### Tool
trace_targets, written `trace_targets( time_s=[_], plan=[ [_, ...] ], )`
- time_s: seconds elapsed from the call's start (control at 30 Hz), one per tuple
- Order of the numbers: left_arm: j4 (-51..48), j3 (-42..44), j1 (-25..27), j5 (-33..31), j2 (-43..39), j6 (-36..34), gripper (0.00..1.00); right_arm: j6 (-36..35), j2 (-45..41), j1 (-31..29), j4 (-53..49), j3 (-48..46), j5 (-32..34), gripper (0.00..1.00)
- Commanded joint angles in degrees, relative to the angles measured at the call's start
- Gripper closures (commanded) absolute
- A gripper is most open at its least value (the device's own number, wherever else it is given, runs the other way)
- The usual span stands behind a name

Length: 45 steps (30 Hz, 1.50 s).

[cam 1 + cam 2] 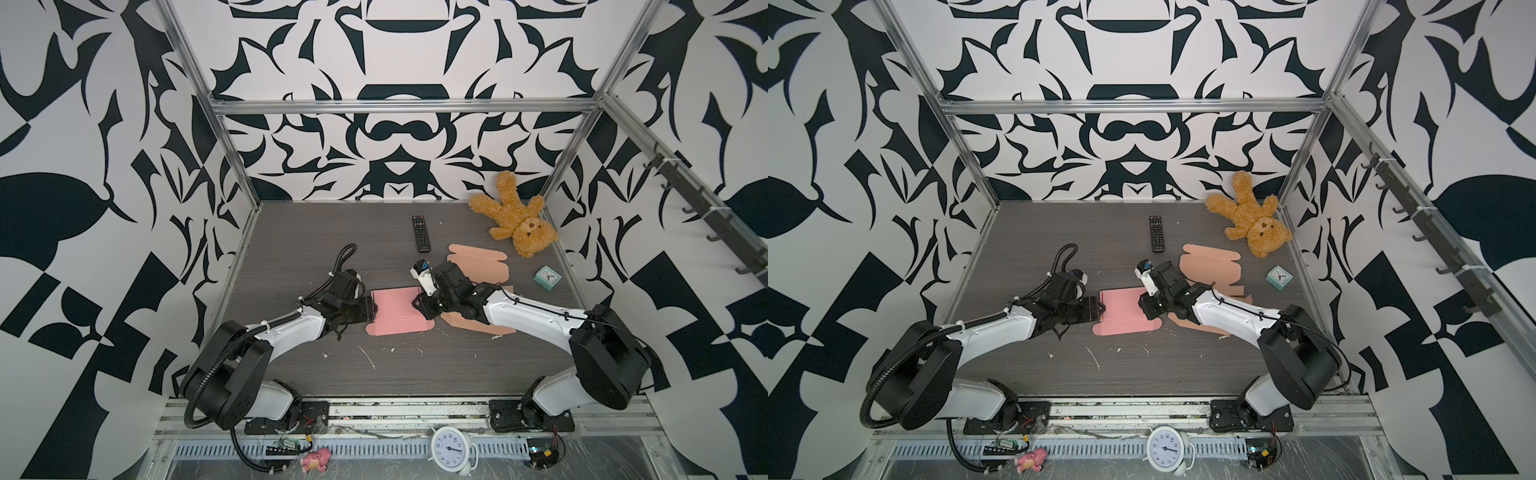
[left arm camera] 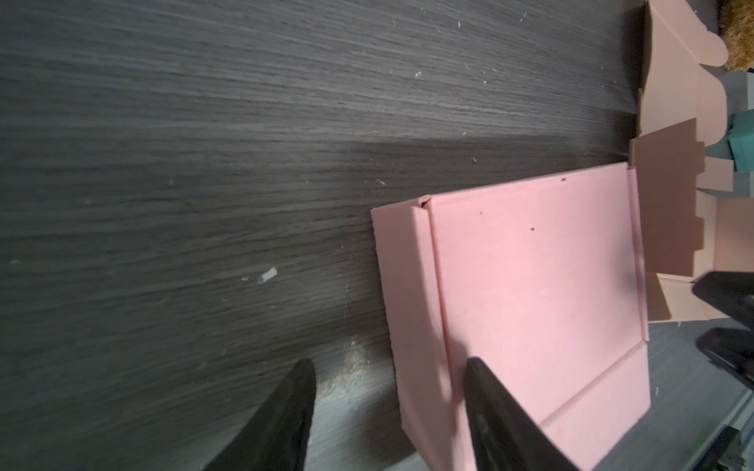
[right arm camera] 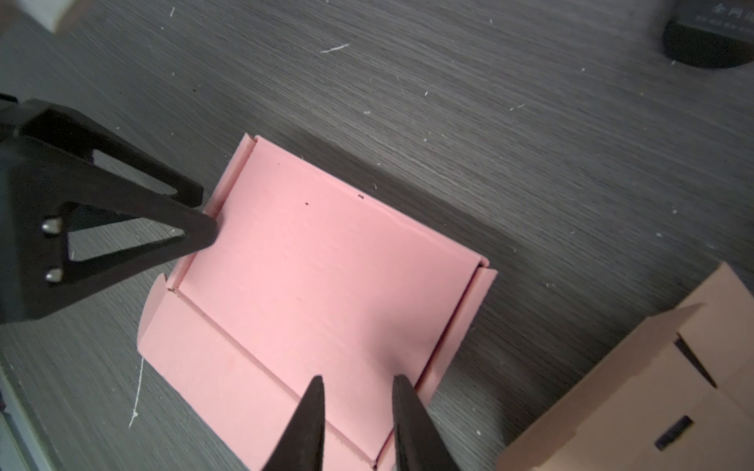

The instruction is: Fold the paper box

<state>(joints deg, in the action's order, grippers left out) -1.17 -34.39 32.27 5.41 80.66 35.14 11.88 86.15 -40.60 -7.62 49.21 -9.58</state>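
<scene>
pink paper box (image 1: 392, 311), left end effector (image 2: 389, 363) spread astride its flap (image 2: 412, 306), right end effector (image 3: 357, 379) slightly parted

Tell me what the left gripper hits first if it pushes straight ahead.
The pink paper box: the left gripper is open at its near edge, its fingers straddling the side flap. Depth is unclear, so they may be touching.

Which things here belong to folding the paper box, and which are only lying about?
For the job: pink paper box, left pincer, right pincer.
Lying about: remote, teddy bear, small teal clock, tan cardboard sheet, white alarm clock, pink toy.
</scene>
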Motion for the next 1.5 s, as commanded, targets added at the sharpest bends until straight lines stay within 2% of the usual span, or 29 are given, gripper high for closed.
trace_targets(
  time_s=[0.0,0.37,0.57,0.7,0.97,1.47],
  plan=[
    [-0.5,1.1,0.2,-0.2,0.4,0.0,0.39,-0.5,-2.0,-0.4,-0.6,-0.5,0.9,0.7],
    [-6.8,-2.0,0.8,-1.1,-6.7,-1.7,0.35,0.8,-6.5,-0.3,-3.2,-3.2,2.0,0.68],
    [-9.9,-0.4,4.6,-3.3,-12.8,-0.2,0.34,2.0,-7.4,-0.4,-3.9,-4.9,0.8,0.62],
    [-10.6,0.8,9.2,-4.9,-14.9,2.3,0.35,3.3,-7.8,-0.4,-3.3,-6.5,-0.1,0.56],
    [-10.3,1.4,14.2,-6.7,-14.0,5.3,0.32,5.2,-8.6,-1.2,-2.1,-8.3,-0.9,0.46],
    [-6.9,2.2,15.2,-6.6,-10.3,6.3,0.31,6.6,-6.5,-2.6,0.2,-9.3,-0.9,0.41]
  ],
)
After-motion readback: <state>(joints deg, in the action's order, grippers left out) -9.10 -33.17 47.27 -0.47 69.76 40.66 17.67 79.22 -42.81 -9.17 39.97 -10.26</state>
